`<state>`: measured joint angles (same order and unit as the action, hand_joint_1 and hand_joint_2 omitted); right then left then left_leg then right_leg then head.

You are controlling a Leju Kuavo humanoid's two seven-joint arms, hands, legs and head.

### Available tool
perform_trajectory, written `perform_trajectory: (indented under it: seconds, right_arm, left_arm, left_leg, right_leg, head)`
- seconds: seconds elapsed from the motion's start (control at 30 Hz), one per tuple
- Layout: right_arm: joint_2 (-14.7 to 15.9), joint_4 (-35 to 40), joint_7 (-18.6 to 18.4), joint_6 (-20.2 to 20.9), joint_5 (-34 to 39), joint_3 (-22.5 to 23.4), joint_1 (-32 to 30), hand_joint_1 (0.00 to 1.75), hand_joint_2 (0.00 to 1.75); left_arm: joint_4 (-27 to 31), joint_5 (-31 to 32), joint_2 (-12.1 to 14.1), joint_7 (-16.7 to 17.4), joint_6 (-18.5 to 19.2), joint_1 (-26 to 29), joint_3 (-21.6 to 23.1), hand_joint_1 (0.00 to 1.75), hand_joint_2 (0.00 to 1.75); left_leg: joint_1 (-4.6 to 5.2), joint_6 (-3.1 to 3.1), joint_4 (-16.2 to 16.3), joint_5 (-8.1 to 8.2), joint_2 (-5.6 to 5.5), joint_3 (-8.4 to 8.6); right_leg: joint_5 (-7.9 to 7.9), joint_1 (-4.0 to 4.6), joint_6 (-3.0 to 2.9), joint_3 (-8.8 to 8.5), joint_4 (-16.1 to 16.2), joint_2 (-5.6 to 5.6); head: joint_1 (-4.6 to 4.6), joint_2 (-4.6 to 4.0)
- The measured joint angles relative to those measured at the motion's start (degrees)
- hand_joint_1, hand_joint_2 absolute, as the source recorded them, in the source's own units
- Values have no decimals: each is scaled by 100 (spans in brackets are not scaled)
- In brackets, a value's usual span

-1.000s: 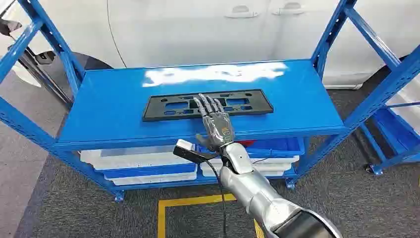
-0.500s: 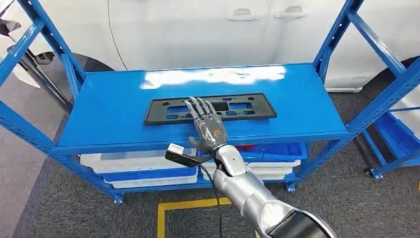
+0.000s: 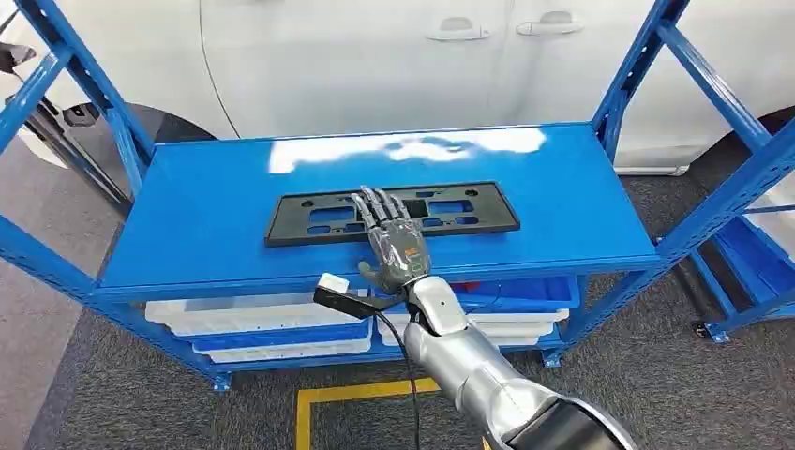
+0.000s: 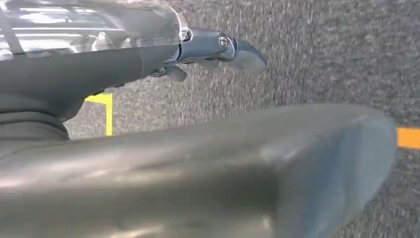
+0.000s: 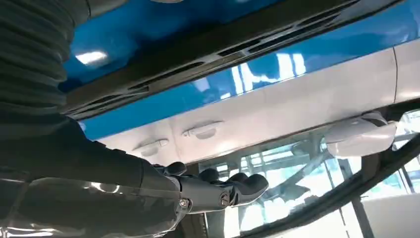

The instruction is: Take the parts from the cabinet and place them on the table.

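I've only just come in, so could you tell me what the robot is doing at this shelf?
The robot is reaching its right hand out over the blue shelf, fingers spread above the near edge of a flat black plastic frame lying there. The part is not yet gripped or lifted; whether the fingertips touch it cannot be told. The left hand hangs down over the grey carpet, holding nothing. White and blue trays sit on the level below.

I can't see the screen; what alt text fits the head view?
The robot's right hand reaches with fingers spread over a flat black plastic part lying on a blue shelf, a white car behind.
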<state>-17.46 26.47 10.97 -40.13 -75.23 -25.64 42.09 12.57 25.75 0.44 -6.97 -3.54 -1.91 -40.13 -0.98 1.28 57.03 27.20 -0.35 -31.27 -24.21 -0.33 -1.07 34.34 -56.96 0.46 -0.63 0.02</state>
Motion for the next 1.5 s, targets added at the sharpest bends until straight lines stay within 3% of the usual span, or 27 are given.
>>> perform_trajectory:
  seconds: [0.07, 0.13, 0.17, 0.2, 0.23, 0.3, 0.33, 0.37, 0.47, 0.53, 0.57, 0.67, 0.7, 0.73, 0.83, 0.9, 0.97, 1.03, 1.07, 1.13, 1.17, 1.2, 1.23, 1.27, 1.33, 1.4, 1.5]
  right_arm:
    - [-20, -11, 11, 0, 0, 0, 24, 0, 175]
    - [-29, -37, 33, 2, 2, -2, 13, 0, 175]
    - [-29, -52, 42, 0, 2, -2, 5, 0, 175]
    - [-29, -70, 42, 0, 2, -2, 3, 0, 175]
    - [-29, -81, 44, 2, 2, -4, 2, 0, 175]
    - [-31, -81, 44, 2, 2, -7, 9, 0, 175]
    - [-31, -83, 44, 0, 2, -7, 12, 0, 175]
    - [-31, -92, 44, 2, 7, -7, 31, 0, 175]
    - [-33, -98, 46, 0, 37, -7, 31, 0, 175]
    - [-33, -92, 46, -2, 37, -9, 46, 0, 175]
    - [-33, -94, 46, -2, 28, -9, 62, 0, 175]
    - [-26, -122, 46, -2, -2, -9, 33, 0, 175]
    - [-24, -135, 39, -2, -24, -13, 18, 0, 175]
    - [-24, -146, 17, -2, -64, -26, 12, 0, 175]
    - [-24, -149, -20, 0, -142, -90, 29, 0, 175]
    - [-24, -159, -96, 0, -264, -148, 58, 0, 175]
    - [-22, -159, -228, 0, -451, -219, 56, 0, 175]
    - [-20, -155, -354, -2, -645, -295, 65, 0, 175]
    - [-20, -157, -413, 0, -739, -348, 80, 0, 175]
    - [-22, -175, -562, 11, -931, -466, 97, 0, 175]
    - [-22, -194, -625, 22, -1012, -522, 93, 154, 175]
    - [-22, -214, -691, 59, -1095, -573, 91, 175, 175]
    - [-22, -232, -747, 124, -1156, -623, 92, 175, 175]
    - [-22, -245, -796, 168, -1207, -671, 93, 175, 175]
    - [-22, -253, -877, 245, -1301, -745, 99, 175, 175]
    - [-15, -269, -986, 339, -1395, -820, 131, 175, 175]
    - [13, -280, -1213, 494, -1454, -1006, 156, 175, 175]
  left_arm:
    - [0, 7, -9, -7, 4, -3, 0, 0, 0]
    - [0, 4, 5, -7, 2, -3, -4, 0, 0]
    - [0, 7, 7, -4, 2, 5, -4, 0, 0]
    - [0, 7, 7, -7, 2, 15, -7, 0, 0]
    - [0, 7, 4, -4, 4, 20, -7, 0, 0]
    - [0, 11, 7, -4, 4, 16, -9, 0, 0]
    - [0, 15, 9, -7, 4, 21, -9, 0, 0]
    - [0, 20, 7, -18, 18, 17, -13, 0, 0]
    - [0, 50, 9, -50, 50, 15, -15, 0, 0]
    - [0, 59, 7, -70, 74, 18, -15, 0, 0]
    - [0, 61, 7, -77, 83, 9, -15, 0, 0]
    - [0, 63, 7, -81, 85, -7, -18, 0, 0]
    - [0, 66, 7, -83, 85, -3, -20, 0, 0]
    - [0, 66, 7, -83, 85, 7, -24, 0, 0]
    - [0, 85, 2, -98, 90, 0, -33, 0, 0]
    - [-4, 109, -9, -114, 92, -30, -46, 0, 0]
    - [-7, 122, -9, -120, 94, -29, -52, 0, 0]
    - [-7, 133, -6, -136, 98, -37, -57, 0, 0]
    - [-7, 144, -11, -142, 103, -39, -57, 0, 0]
    - [-7, 146, 0, -181, 103, -45, -74, 0, 0]
    - [-7, 146, 2, -197, 103, -44, -92, 0, 0]
    - [-7, 149, 4, -203, 103, -33, -103, 0, 0]
    - [-7, 153, 2, -207, 105, -26, -118, 0, 0]
    - [-7, 157, 4, -219, 109, -27, -131, 0, 0]
    - [-7, 168, 7, -232, 120, -37, -144, 0, 0]
    - [-7, 179, 7, -249, 144, -47, -151, 0, 0]
    - [-7, 188, 5, -275, 157, -43, -166, 0, 0]
  left_leg:
    - [-10, 33, 532, 271, 3, -214]
    - [-17, 69, 1466, 633, 4, -726]
    - [-17, 79, 1783, 685, 5, -927]
    - [-18, 81, 1832, 587, 5, -1011]
    - [-21, 79, 1582, 345, 6, -945]
    - [-23, 55, 589, -290, 11, -539]
    - [-21, 29, 196, -424, 24, -396]
    - [23, 0, 117, -343, 17, -327]
    - [35, -113, 102, -274, 2, -346]
    - [-13, -183, 46, -272, 4, -276]
    - [-13, -218, 46, -250, 8, -264]
    - [-6, -263, 51, -192, 8, -219]
    - [-5, -260, 54, -167, 4, -187]
    - [-5, -257, 54, -133, 0, -138]
    - [3, -219, 54, -19, -12, 24]
    - [38, -145, 86, 42, -18, 8]
    - [20, -85, 39, 62, -5, 34]
    - [12, -27, 85, 130, 9, 65]
    - [11, 2, 308, 240, 9, -22]
    - [4, 59, 1224, 641, 7, -531]
    - [3, 79, 1643, 769, 7, -786]
    - [-3, 94, 1880, 748, 8, -969]
    - [-13, 103, 1803, 586, 9, -986]
    - [-26, 107, 1437, 279, 10, -866]
    - [-50, 103, 407, -337, 20, -442]
    - [-21, 10, 88, -269, 1, -304]
    - [-12, -95, 132, -262, 2, -340]
  right_leg:
    - [-32, 10, -59, -70, 32, -16]
    - [-72, 24, -86, -109, 30, -24]
    - [-94, 28, -87, -127, 23, -23]
    - [-121, 28, -86, -152, 15, -18]
    - [-154, 27, -78, -189, 5, -11]
    - [-239, 25, -48, -288, -17, -5]
    - [-281, 29, -21, -310, -23, -6]
    - [-301, 75, 12, -291, -56, 3]
    - [-317, 55, 82, -271, -37, 4]
    - [-417, 46, 161, -261, -162, 0]
    - [-567, 45, 191, -86, -480, -12]
    - [-1017, 16, 240, 745, -1877, -13]
    - [-941, 9, 240, 869, -1980, -13]
    - [-716, 7, 229, 840, -1798, -13]
    - [175, 22, 133, 298, -400, -13]
    - [65, 66, 81, 187, -121, -15]
    - [37, 79, 39, 197, -142, 2]
    - [50, 17, -6, 92, -35, 6]
    - [32, 15, -36, 49, -15, 1]
    - [-8, 19, -75, 15, -16, -10]
    - [-28, 21, -83, 3, -18, -11]
    - [-50, 19, -82, -19, -20, -7]
    - [-73, 16, -77, -51, -21, 0]
    - [-108, 12, -63, -100, -26, 9]
    - [-193, 8, -14, -199, -46, 13]
    - [-236, 58, 47, -173, -99, 32]
    - [-239, 55, 110, -166, -82, 28]
  head:
    - [-17, -2]
    - [-11, -2]
    - [-18, -2]
    - [-11, -2]
    - [-15, -2]
    - [-13, -2]
    - [-11, -2]
    - [-18, -2]
    - [0, -2]
    - [6, -2]
    - [31, 0]
    - [28, -2]
    - [31, -2]
    - [28, -2]
    - [31, -2]
    - [17, 0]
    - [11, -2]
    - [11, -2]
    - [0, -2]
    - [-2, -2]
    - [7, -2]
    - [0, -2]
    - [0, -2]
    - [2, -2]
    - [2, -2]
    - [-2, -2]
    - [15, -2]
